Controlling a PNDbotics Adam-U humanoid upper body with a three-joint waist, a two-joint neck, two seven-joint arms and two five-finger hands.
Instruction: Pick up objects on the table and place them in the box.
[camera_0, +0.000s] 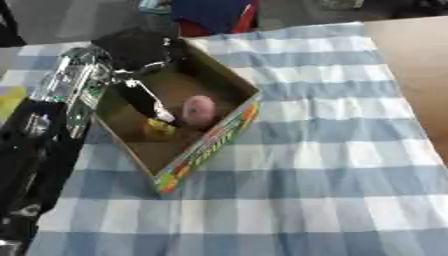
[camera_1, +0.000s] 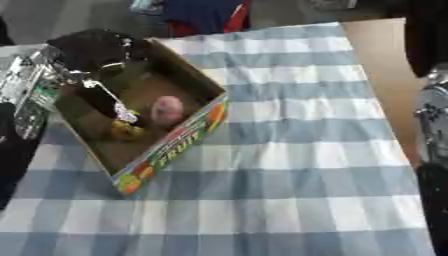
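The box sits left of centre, holding a pink ball and something yellow, perhaps fruit; the left hand reaches inside, finger state unclear; checked cloth lies open rightward.

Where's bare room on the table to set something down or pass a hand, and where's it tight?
Free: the checkered cloth right of the cardboard box, and the strip between the box's printed wall and the near edge. Bare wood lies beyond the cloth's right edge. Crowded: inside the box, where the left hand reaches beside a pink object and a yellow one.
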